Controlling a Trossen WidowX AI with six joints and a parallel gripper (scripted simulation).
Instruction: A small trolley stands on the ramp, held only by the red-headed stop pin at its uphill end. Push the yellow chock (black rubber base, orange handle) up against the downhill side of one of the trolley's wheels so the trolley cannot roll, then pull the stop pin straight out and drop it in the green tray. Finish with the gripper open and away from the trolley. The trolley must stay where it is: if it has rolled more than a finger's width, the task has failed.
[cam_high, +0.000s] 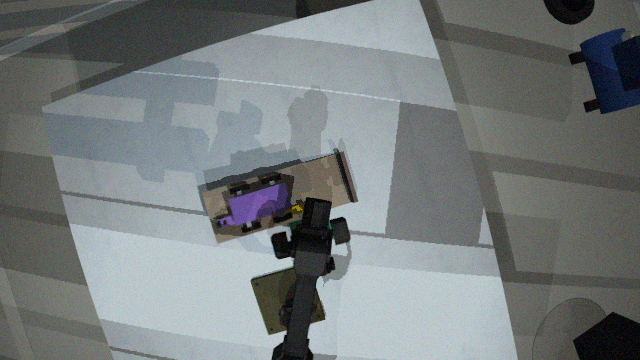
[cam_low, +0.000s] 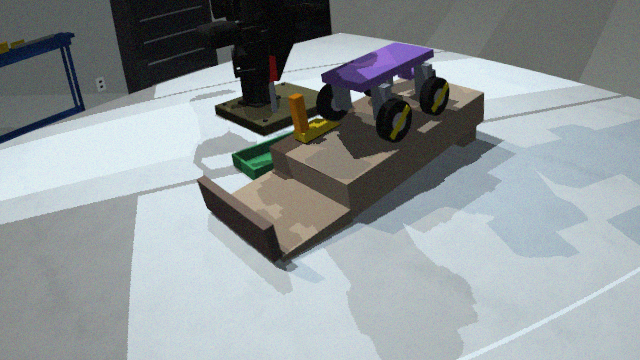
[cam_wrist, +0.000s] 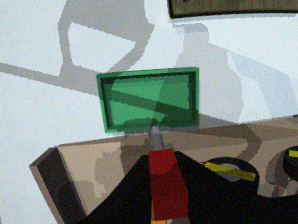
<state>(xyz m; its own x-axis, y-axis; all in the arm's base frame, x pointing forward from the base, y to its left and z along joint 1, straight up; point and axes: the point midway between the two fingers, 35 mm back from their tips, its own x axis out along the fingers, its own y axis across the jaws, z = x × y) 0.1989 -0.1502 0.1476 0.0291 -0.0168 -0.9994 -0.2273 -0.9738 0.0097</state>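
The trolley (cam_high: 257, 202) (cam_low: 380, 65), purple-topped with black wheels, stands on the upper part of the brown ramp (cam_high: 320, 175) (cam_low: 315, 200) (cam_wrist: 85, 160). The yellow chock (cam_high: 297, 209) (cam_low: 312, 131), orange handle upright, lies at the downhill side of the lower wheel on the tray side and appears to touch it. My gripper (cam_low: 273, 68) (cam_wrist: 161, 159) is shut on the stop pin's red head. The stop pin (cam_low: 273, 97) (cam_wrist: 157, 137) hangs out of the ramp, grey shaft down. In the wrist view its tip overlaps the near rim of the green tray (cam_low: 252, 162) (cam_wrist: 150, 100), which looks empty.
The arm's base plate (cam_high: 267, 300) (cam_low: 295, 112) lies beyond the tray, away from the ramp. An upright brown end board (cam_high: 346, 177) (cam_low: 237, 215) closes the ramp's low end. The tray lies close beside the ramp. The arm hides part of the tray in the top view.
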